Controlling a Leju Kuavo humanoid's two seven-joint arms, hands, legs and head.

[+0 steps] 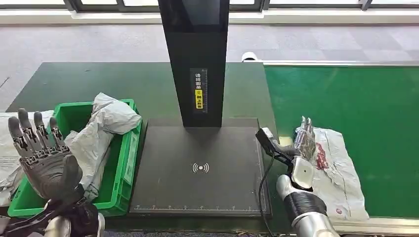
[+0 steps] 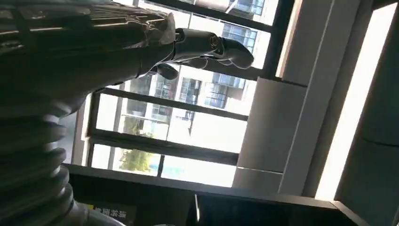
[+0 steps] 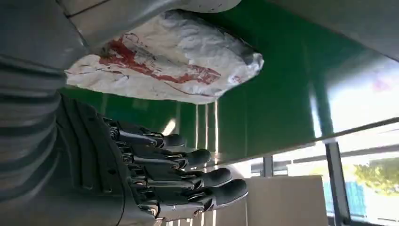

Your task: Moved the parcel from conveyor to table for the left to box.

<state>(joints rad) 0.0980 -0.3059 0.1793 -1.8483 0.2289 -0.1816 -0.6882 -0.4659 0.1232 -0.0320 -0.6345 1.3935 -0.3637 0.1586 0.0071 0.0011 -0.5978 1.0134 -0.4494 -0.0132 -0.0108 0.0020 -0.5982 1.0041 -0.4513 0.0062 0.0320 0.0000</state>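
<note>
A white plastic parcel (image 1: 335, 168) with red print lies on the green conveyor belt (image 1: 365, 108) near its front edge. My right hand (image 1: 305, 146) is open beside the parcel's left edge, fingers straight and pointing away from me. In the right wrist view the parcel (image 3: 164, 63) lies just past the thumb side of my right hand (image 3: 155, 174), and nothing is held. My left hand (image 1: 44, 158) is raised with fingers spread over the left end of the green box (image 1: 123, 163). The left wrist view has my left hand (image 2: 207, 47) against windows, holding nothing.
The green box holds grey-white parcels (image 1: 106, 126). A black scanner platform (image 1: 200, 168) with a tall black column (image 1: 197, 59) stands between box and belt. A cable and small black device (image 1: 269, 140) are on my right wrist, by the platform's right edge. More white bags (image 1: 7, 148) lie far left.
</note>
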